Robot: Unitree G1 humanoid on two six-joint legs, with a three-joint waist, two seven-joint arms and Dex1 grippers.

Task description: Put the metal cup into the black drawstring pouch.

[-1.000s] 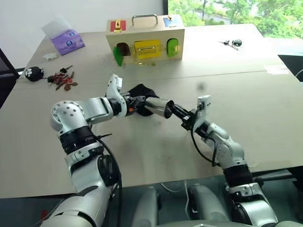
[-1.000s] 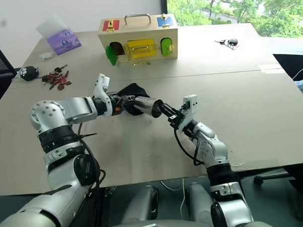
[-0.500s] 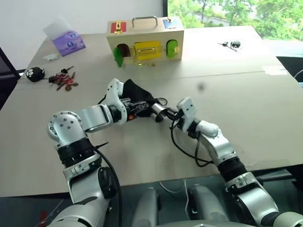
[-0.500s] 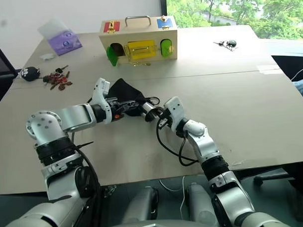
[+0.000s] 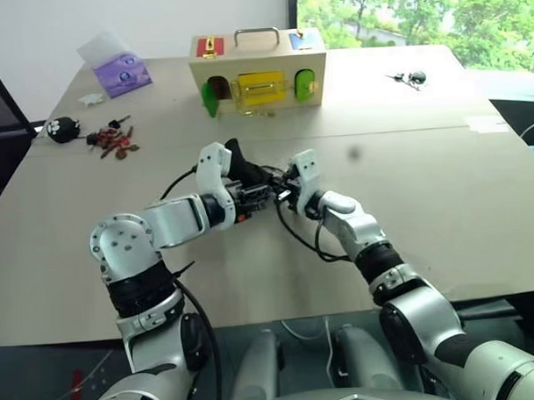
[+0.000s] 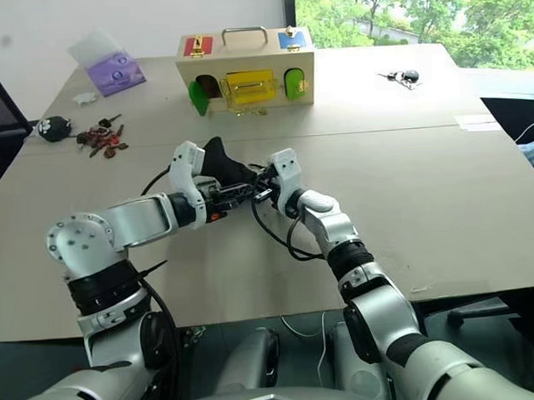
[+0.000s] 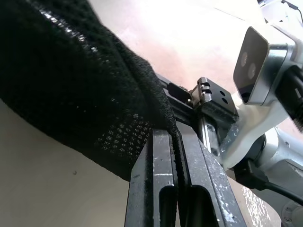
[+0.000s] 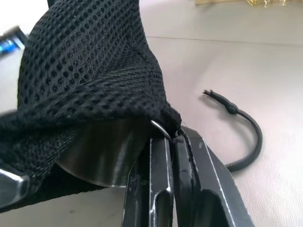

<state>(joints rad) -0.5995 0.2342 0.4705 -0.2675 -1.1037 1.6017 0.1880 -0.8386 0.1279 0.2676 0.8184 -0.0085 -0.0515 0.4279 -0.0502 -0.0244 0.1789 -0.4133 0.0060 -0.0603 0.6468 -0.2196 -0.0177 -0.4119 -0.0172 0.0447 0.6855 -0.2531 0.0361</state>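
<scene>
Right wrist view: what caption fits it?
Right gripper pinches the metal cup rim inside the black drawstring pouch.

2 head eyes look down over the table; both wrist cams sit super close on the black drawstring pouch.

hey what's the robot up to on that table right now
It is bagging a metal cup. The left gripper is shut on the edge of the black drawstring pouch, and the right gripper is shut on the cup's rim. The cup is partly inside, with mesh draped over it and some steel still showing. The cord trails on the table.
</scene>
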